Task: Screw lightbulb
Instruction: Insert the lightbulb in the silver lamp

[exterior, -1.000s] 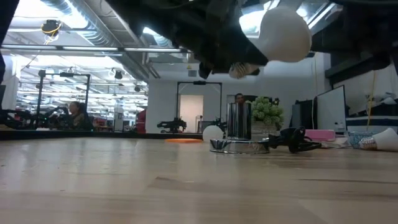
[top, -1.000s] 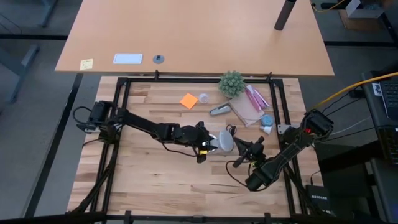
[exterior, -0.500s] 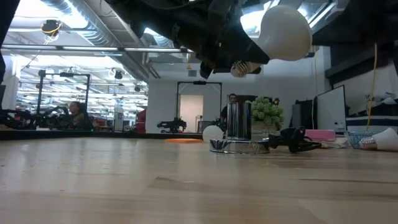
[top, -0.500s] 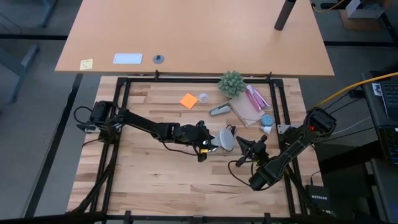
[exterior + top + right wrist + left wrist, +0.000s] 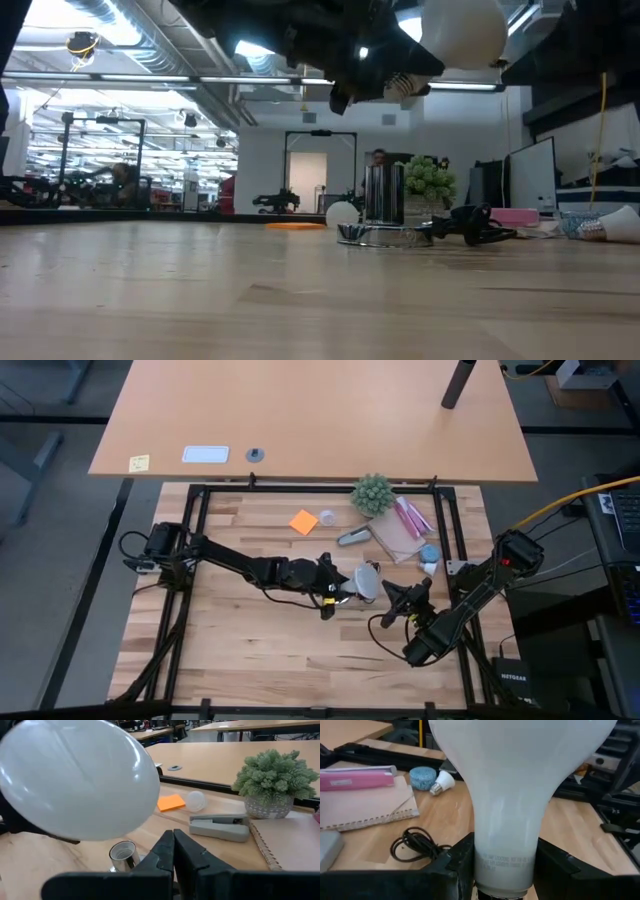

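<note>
My left gripper (image 5: pixel 340 589) is shut on the white frosted lightbulb (image 5: pixel 366 585) over the middle of the table. The bulb fills the left wrist view (image 5: pixel 520 780) and shows large in the right wrist view (image 5: pixel 75 785). In the low view it hangs high (image 5: pixel 460 30) above the tabletop. The silver lamp base (image 5: pixel 385 215) stands upright on its disc foot with its socket (image 5: pixel 123 855) open, its black cord (image 5: pixel 470 225) beside it. My right gripper (image 5: pixel 392 598) is shut and empty (image 5: pixel 173 842) just right of the bulb. My left gripper pinches the bulb's narrow neck (image 5: pixel 502 862) between its two fingers (image 5: pixel 457 865), one on each side. The fingers come about level from the table's left. The bulb's round head points away along them, toward the right. The bulb is lifted clear of the table.
At the back right lie a grey stapler (image 5: pixel 220 826), a potted plant (image 5: pixel 272 785), a spiral notebook (image 5: pixel 365 805) with a pink item (image 5: pixel 355 776) on it, a blue object (image 5: pixel 422 775) and a second small bulb (image 5: pixel 440 782). An orange note (image 5: pixel 303 521) lies at the back.
My left gripper has risen a little with the lightbulb and gone slightly toward the table's right edge, still shut on it. My right gripper has drawn back a little toward the right edge and stays shut.
</note>
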You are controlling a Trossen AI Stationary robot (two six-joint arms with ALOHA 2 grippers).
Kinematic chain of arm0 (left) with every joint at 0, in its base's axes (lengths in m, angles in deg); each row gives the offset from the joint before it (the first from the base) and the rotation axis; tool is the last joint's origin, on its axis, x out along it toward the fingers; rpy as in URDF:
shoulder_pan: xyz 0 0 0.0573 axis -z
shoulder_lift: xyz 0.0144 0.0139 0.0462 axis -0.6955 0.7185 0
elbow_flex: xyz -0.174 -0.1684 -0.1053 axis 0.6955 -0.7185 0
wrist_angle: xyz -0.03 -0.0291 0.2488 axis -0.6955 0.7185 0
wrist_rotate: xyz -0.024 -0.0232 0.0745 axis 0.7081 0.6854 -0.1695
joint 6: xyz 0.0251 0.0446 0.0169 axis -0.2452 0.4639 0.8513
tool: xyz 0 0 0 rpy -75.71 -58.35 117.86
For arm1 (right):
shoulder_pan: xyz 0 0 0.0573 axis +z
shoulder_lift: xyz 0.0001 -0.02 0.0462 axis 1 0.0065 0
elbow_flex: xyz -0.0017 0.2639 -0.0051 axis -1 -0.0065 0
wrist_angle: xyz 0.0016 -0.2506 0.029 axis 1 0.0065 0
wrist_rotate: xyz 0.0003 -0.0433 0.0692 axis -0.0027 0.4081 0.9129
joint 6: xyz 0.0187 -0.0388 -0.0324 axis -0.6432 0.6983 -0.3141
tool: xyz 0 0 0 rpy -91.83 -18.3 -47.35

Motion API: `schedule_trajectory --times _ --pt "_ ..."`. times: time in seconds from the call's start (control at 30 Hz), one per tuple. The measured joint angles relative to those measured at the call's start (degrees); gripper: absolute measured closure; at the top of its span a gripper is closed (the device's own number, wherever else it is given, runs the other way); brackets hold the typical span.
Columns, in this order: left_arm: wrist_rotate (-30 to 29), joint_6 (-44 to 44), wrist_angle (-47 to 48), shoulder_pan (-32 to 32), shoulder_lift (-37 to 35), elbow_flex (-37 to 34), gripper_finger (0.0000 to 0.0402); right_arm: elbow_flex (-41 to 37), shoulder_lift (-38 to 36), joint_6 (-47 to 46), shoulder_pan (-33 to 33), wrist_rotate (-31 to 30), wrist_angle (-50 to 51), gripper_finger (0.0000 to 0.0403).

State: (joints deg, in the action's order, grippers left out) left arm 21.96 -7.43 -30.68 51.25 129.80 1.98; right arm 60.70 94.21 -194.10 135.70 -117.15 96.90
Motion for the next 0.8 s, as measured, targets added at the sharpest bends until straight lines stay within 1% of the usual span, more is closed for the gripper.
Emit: schedule_trajectory --times 0.1,0.27,0.47,0.67,0.8 --pt "0.2 0.0 -0.7 0.0 0.0 0.0 0.026 0.0 0.0 0.0 -0.4 -0.9 -0.5 0.0397" --pt "0.2 0.4 -1.2 0.7 0.0 0.0 0.0256 0.0 0.0 0.2 -2.2 -5.6 -3.2 0.0397" --pt "0.3 1.6 -0.8 1.6 0.0 0.0 0.0259 0.0 0.0 0.3 -4.6 -6.4 -4.8 0.0397" --pt "0.2 2.0 -0.8 1.6 0.0 0.0 0.0258 0.0 0.0 0.3 -4.5 -11.5 -6.3 0.0397" --pt "0.2 2.5 -0.7 1.6 0.0 0.0 0.0259 0.0 0.0 0.3 -4.5 -12.5 -8.2 0.0397"
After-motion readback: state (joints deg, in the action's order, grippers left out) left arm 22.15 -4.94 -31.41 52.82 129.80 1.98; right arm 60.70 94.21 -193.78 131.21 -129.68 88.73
